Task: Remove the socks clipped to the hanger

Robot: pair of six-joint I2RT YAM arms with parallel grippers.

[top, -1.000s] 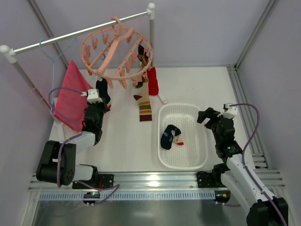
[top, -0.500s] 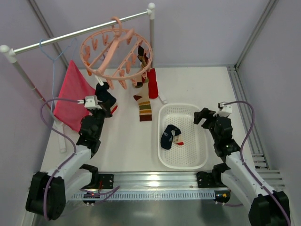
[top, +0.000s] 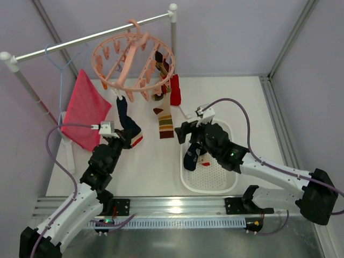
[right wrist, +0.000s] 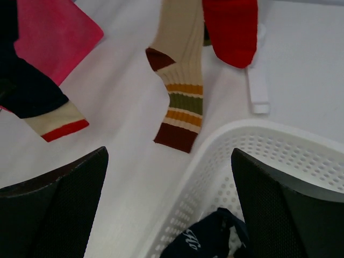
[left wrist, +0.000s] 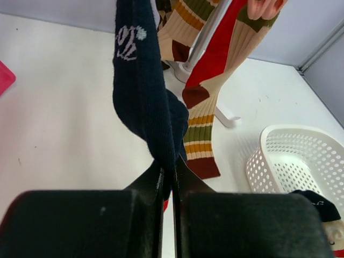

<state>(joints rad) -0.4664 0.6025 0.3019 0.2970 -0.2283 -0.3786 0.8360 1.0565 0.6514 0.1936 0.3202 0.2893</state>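
The salmon-pink ring hanger (top: 134,58) hangs from the rail. A dark navy sock (top: 124,114) stretches down from a peg on the ring's near left side. My left gripper (top: 131,135) is shut on its lower end; in the left wrist view the sock (left wrist: 142,91) runs down between the pressed fingers (left wrist: 171,173). A brown-tan striped sock (top: 165,121) and a red sock (top: 174,90) hang from pegs on the right side. My right gripper (top: 184,138) stands open, empty, over the basket's left rim (right wrist: 252,134).
The white perforated basket (top: 223,180) holds another navy sock (top: 191,157). A large pink-red cloth (top: 83,110) and a thin light-blue wire hanger (top: 61,65) hang at the left. The rack's white foot (right wrist: 258,88) lies behind the basket.
My left gripper has drawn back toward the near edge with the navy sock, pulling it taut. The right arm has swung left from the basket's right side to its left rim.
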